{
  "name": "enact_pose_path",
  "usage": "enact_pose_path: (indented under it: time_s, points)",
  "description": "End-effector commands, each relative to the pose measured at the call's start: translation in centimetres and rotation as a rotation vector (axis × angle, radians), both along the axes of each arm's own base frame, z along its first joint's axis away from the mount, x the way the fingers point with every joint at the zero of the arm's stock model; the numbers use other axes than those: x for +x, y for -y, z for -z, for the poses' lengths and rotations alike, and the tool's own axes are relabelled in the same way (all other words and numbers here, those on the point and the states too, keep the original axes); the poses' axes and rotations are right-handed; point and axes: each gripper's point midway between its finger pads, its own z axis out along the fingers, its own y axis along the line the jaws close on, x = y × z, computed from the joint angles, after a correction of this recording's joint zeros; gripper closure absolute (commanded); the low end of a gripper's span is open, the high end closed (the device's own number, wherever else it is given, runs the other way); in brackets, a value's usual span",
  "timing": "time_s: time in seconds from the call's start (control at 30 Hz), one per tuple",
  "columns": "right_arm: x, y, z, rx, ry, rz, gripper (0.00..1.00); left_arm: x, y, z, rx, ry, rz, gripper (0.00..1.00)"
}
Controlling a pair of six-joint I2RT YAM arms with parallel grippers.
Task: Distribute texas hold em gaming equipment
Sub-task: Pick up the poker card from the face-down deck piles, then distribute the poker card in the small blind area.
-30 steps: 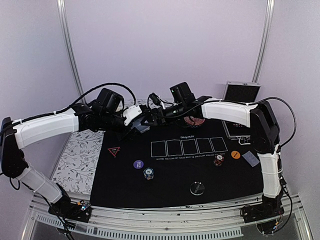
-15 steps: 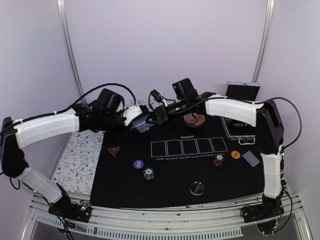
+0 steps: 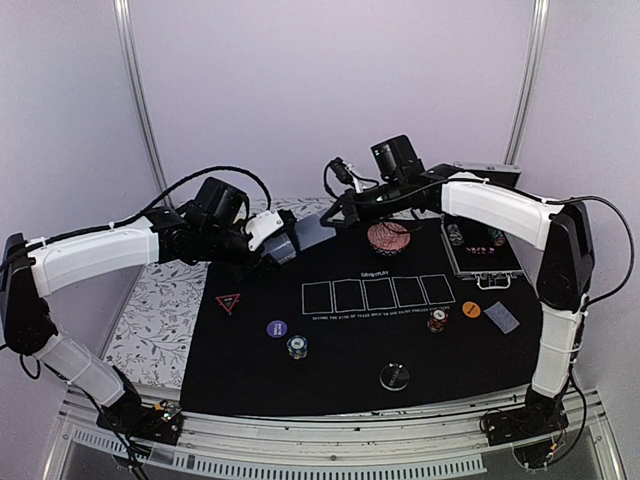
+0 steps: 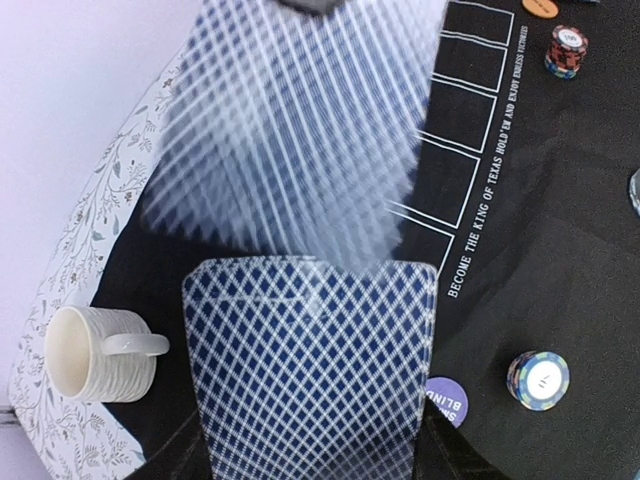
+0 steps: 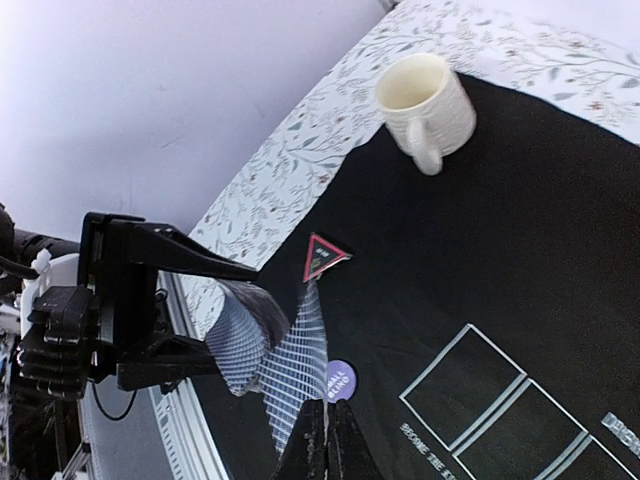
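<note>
My left gripper [image 3: 268, 246] hangs over the mat's far left corner, shut on a deck of blue-backed playing cards [image 4: 310, 380]. Just right of it, my right gripper [image 5: 326, 405] is shut on one card [image 5: 297, 365] that has come off the deck [image 5: 238, 335]. In the left wrist view that card [image 4: 300, 130] is a blur above the deck. On the black mat [image 3: 340, 350] lie a red-edged triangle [image 3: 228, 302], a purple disc [image 3: 277, 328], two chip stacks [image 3: 297, 346] [image 3: 437, 320], a clear disc [image 3: 394, 377], an orange disc [image 3: 471, 309] and a lone card [image 3: 502, 317].
A cream mug [image 4: 95, 352] stands at the mat's far left corner, beneath the arms. A red patterned bowl [image 3: 388, 236] sits at the back centre. An open chip case [image 3: 480, 250] lies at the back right. Five card outlines [image 3: 378, 293] are printed mid-mat.
My right gripper has shut on the top card and drawn it off the deck, back and to the right. The left arm and deck have stayed put.
</note>
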Motion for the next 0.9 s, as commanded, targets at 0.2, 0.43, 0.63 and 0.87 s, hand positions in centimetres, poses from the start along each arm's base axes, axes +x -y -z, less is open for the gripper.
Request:
enact_pose_path:
  time_s: [0.2,0.43,0.63,0.87]
  points:
    - [6.3,10.4,0.5,0.086,-0.077,0.388,0.98,1.3,-0.2,-2.4,-0.037,0.07,-0.068,0.47]
    - [3.9,-0.8,7.6,0.169,-0.295,0.182,0.98,2.2,-0.8,-3.0,-0.053,0.08,-0.11,0.47]
    - [3.7,-5.7,11.4,0.268,-0.48,0.173,0.98,2.2,-0.9,-3.1,-0.057,0.08,-0.113,0.47]
    - [0.7,-11.4,17.8,0.216,-0.658,0.132,0.98,2.3,-0.9,-3.0,-0.057,0.078,-0.114,0.47]
